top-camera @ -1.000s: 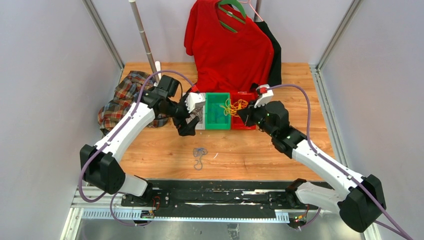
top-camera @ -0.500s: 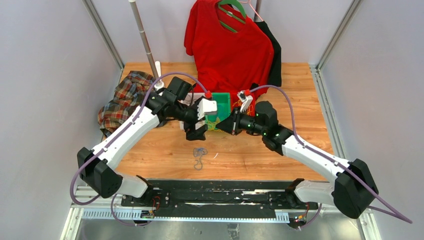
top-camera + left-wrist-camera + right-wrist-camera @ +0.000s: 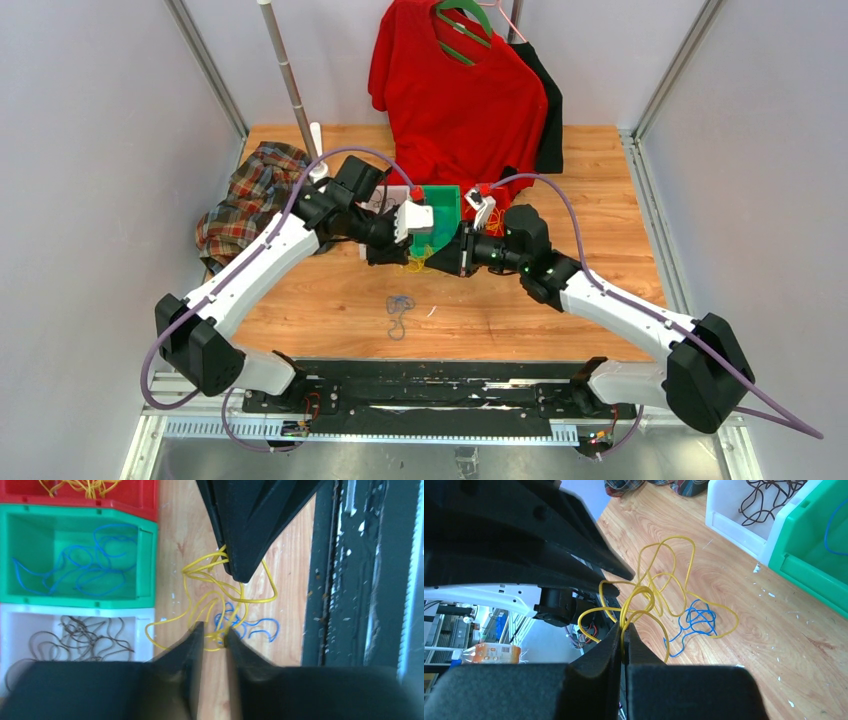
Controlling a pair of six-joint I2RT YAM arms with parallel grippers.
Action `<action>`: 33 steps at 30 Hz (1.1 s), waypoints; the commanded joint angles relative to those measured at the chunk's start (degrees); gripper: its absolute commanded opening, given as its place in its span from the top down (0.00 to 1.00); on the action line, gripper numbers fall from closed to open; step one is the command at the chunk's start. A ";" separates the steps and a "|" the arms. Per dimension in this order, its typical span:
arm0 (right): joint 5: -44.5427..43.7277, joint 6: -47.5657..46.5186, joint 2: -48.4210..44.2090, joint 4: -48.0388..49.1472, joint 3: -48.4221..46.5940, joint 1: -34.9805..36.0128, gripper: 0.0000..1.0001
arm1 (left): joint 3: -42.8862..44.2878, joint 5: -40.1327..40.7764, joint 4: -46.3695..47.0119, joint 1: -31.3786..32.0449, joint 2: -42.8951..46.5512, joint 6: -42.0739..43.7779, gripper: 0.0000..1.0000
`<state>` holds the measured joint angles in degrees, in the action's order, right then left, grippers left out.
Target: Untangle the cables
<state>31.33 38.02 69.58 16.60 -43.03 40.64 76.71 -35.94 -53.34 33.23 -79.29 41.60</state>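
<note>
1. R gripper: jaws fully together, clamped on one strand of the yellow cable; strand pinched right at the tips; rest of the loops fan out past the tips above the wood table.
2. L gripper: jaws part-way apart, narrow gap, wood visible thru it; yellow strands sit at the mouth btwn the tips; gap is wider than the cable, so no pinch seen; fingers blurred in L wrist view.
3. both grippers point at each other, tips near, yellow cable btwn them; spot = just in front of the bins, mid table, per top view.
4. blue cable: small curl lying flat on the table, under the yellow loops in both wrist views; can't tell if it's hooked into the yellow; in top view it lies a bit nearer the arm bases than the grippers do.
5. three bins in a row, side walls touching; red bin w/ yellow cables inside; green bin in the middle w/ blue cables; white bin w/ dark cables; all loose curls, each lot in its own bin.
6. bkgd: red shirt on green hanger at far edge; black garment behind it on the right; plaid cloth bunched at far-left of table; metal pole upright just beside it.
</note>
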 commanded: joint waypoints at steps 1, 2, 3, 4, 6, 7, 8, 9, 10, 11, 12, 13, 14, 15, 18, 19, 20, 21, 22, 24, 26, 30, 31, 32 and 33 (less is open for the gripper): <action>0.99 0.83 -0.27 1.53 -0.58 0.80 0.99 | -0.44 -1.40 -0.10 0.25 1.54 -0.50 0.85; 0.75 0.64 -0.38 1.31 -0.49 0.76 1.00 | -0.33 -1.08 -0.10 0.25 1.71 -0.87 0.96; 0.36 0.39 -0.55 0.98 -0.42 0.75 0.99 | -0.28 -0.70 -0.10 0.25 2.02 -1.04 0.98; -0.06 0.03 -0.77 0.60 -0.30 0.75 0.99 | -0.26 -0.26 -0.10 0.25 2.48 -1.22 0.99; -1.22 -1.34 -1.56 -1.39 -0.25 0.62 0.97 | -0.20 0.93 -0.10 0.25 3.65 -1.66 0.99; -2.42 -2.22 -2.15 -2.95 -0.29 0.47 0.93 | -0.14 1.71 -0.10 0.26 4.36 -1.89 0.99; -4.71 -3.11 -2.90 -4.62 -0.26 0.24 0.89 | -0.09 2.87 -0.10 0.25 5.09 -2.12 0.99; -7.08 -4.10 -3.77 -6.25 -0.10 0.11 0.86 | -0.07 3.87 -0.10 0.25 5.85 -2.39 0.99; -10.00 -5.24 -4.59 -8.12 0.04 -0.06 0.84 | 0.13 4.69 -0.29 0.25 6.55 -2.61 0.99; -12.49 -5.92 -5.45 -9.61 0.28 -0.34 0.83 | 0.39 5.22 -0.77 0.25 7.08 -2.47 0.99; -14.72 -6.35 -6.40 -10.41 0.71 -0.53 0.83 | 0.78 5.46 -1.44 0.25 7.62 -2.44 0.99; -16.55 -6.45 -7.44 -10.78 1.28 -0.70 0.83 | 1.03 5.52 -2.10 0.25 7.92 -2.33 0.99; -18.05 -6.71 -8.32 -10.90 1.83 -0.83 0.83 | 1.22 5.55 -2.64 0.25 8.25 -2.39 0.99; -19.12 -7.07 -9.44 -10.91 2.21 -0.84 0.83 | 1.39 5.55 -2.91 0.25 8.55 -2.46 0.99; -21.91 -8.07 -11.19 -12.10 2.42 -0.91 0.83 | 1.61 5.47 -3.00 0.25 9.22 -2.67 0.99; -22.49 -8.62 -11.61 -12.47 2.42 -0.84 0.83 | 1.85 5.37 -3.00 0.25 9.24 -2.88 0.99; -22.57 -9.22 -12.11 -12.55 2.34 -0.84 0.82 | 2.05 5.24 -3.02 0.25 9.16 -3.16 0.99; -22.44 -9.80 -12.64 -12.21 2.33 -0.84 0.78 | 2.32 5.08 -3.00 0.25 9.05 -3.38 0.99; -22.39 -10.44 -13.22 -11.68 2.33 -0.82 0.73 | 2.63 4.78 -3.08 0.25 8.99 -3.64 1.00; -21.19 -11.84 -14.01 -9.74 2.40 -0.56 0.60 | 3.13 3.83 -3.00 0.25 8.91 -4.03 1.00; -18.70 -13.56 -14.16 -6.69 2.37 -0.11 0.42 | 3.91 2.34 -3.00 0.25 8.52 -4.69 1.00; -12.91 -14.94 -10.83 -0.91 -0.05 1.74 0.33 | 5.51 -0.13 -3.01 0.25 7.13 -5.94 0.99; -11.81 -15.37 -9.24 0.18 -1.27 2.53 0.33 | 5.84 -0.69 -3.00 0.25 6.89 -6.01 0.99; -11.00 -15.90 -7.69 0.75 -2.49 3.42 0.32 | 6.11 -1.11 -3.00 0.27 6.72 -6.10 0.99; -10.42 -16.40 -6.03 1.17 -3.73 4.47 0.32 | 6.45 -1.32 -3.00 0.26 6.55 -6.18 0.99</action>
<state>15.62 24.95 58.96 12.03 -42.26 41.82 80.84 -33.76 -56.27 33.23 -71.94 36.82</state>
